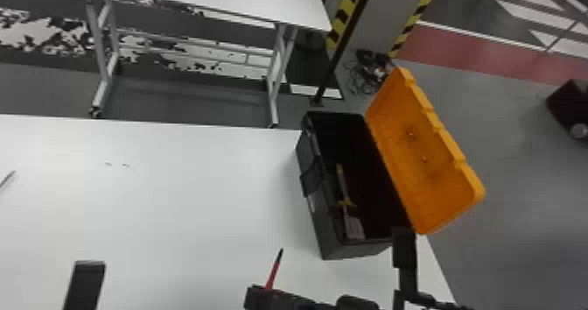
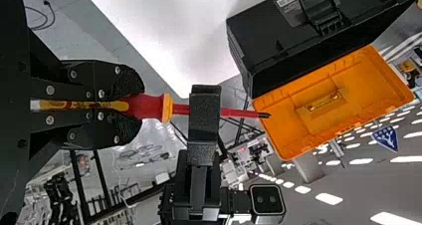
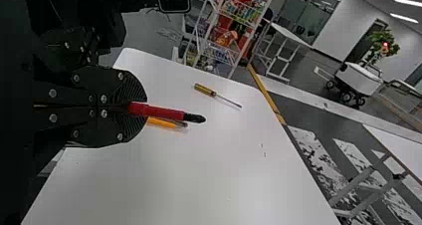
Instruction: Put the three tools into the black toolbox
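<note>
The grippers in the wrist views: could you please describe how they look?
The left gripper and right gripper are both black, with rounded outlines, dark ridged texture near the fingertips and round, pale metal screw heads.

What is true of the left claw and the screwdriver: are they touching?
Touching. The left wrist view shows the left claw shut on the screwdriver, its red handle between the two fingers.

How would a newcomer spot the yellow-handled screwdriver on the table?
In the right wrist view, find the white table. Out toward its edge, beyond the right gripper, lies the screwdriver. Its thin metal shaft shows, unlike the orange piece partly behind the gripped red tool.
</note>
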### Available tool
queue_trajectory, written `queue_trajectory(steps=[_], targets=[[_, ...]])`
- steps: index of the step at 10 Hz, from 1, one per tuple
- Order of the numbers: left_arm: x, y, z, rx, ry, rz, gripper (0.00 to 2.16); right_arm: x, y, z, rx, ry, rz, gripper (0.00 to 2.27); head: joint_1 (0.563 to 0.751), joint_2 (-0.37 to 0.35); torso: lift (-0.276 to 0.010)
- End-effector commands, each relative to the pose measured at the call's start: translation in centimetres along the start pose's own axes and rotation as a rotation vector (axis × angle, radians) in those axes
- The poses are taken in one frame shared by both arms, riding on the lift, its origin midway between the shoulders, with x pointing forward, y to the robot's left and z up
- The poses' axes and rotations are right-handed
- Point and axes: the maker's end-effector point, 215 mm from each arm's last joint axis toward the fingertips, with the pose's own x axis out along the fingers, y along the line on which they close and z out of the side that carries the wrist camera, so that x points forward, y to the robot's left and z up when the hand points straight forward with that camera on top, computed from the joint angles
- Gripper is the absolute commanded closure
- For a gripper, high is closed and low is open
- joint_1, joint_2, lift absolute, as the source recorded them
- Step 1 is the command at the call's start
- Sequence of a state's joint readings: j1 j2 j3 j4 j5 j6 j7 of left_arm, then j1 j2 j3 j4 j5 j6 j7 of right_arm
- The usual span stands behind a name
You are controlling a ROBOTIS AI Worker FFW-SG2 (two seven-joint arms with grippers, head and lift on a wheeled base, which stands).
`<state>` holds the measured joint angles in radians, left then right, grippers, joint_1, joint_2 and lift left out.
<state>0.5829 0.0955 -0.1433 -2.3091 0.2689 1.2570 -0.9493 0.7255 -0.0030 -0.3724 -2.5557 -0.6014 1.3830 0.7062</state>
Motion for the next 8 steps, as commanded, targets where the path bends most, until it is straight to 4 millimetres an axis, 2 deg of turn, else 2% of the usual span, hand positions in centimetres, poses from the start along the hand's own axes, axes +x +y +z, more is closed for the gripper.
queue_trajectory(steps=[1, 2, 3, 6, 8], targets=[[0.1, -0.2, 0.1, -0.006, -0.007, -0.009, 1.94, -0.1, -0.2, 0.1, 0.000, -0.002, -0.007, 2.24, 0.695, -0.350, -0.051], [-0.1, -0.3, 0.2, -0.012, -0.013, -0.023, 0.80, -0.2, -0.3, 0.2, -0.001, -0.004, -0.012, 2.24, 0.695, -0.350, -0.051], [-0.3, -0.3, 0.3, -0.017, -0.019, -0.029, 0.00, -0.4, -0.8, 0.6, -0.004, -0.014, -0.029, 2.24, 0.695, -0.350, -0.051], [-1.8, 0.9, 0.1, -0.047, -0.043, 0.002, 0.03, -3.1, -2.2, 4.4, -0.052, -0.118, -0.100, 2.24, 0.695, -0.350, -0.051], [-3.7, 2.4, -0.2, -0.073, -0.067, 0.042, 0.03, -7.1, -2.6, 10.7, -0.213, -0.244, -0.247, 2.24, 0.695, -0.350, -0.051]])
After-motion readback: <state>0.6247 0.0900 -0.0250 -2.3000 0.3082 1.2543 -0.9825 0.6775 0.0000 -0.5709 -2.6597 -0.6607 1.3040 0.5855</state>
